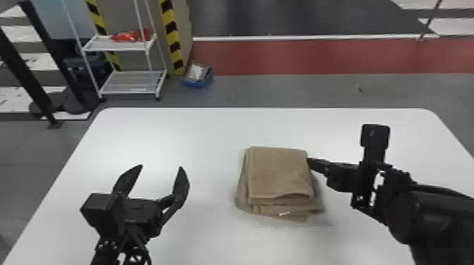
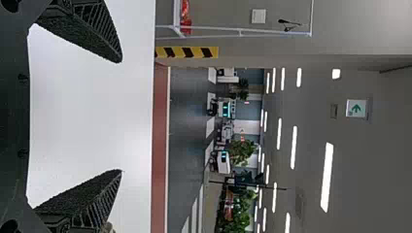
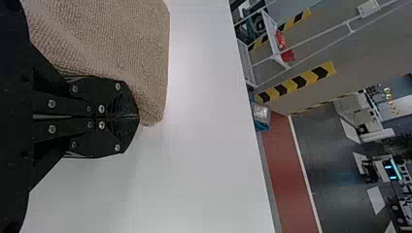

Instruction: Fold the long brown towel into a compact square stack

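The brown towel (image 1: 278, 172) lies folded in a layered, roughly square stack right of the table's middle, its lower layers sticking out a little and a small white tag at its near edge. At its right side, by the far corner, my right gripper (image 1: 310, 161) is shut, its tips against the towel's edge. In the right wrist view the fingers of my right gripper (image 3: 138, 116) are pressed together beside the towel (image 3: 111, 43). Left of the stack and apart from it, my left gripper (image 1: 161, 167) stands wide open. The left wrist view shows nothing between the fingertips of my left gripper (image 2: 120, 116).
The white table (image 1: 197, 127) extends around the stack on all sides. Beyond its far edge stand a white wire shelf (image 1: 123, 82) with a red item on it and a blue box (image 1: 197, 75) on the floor.
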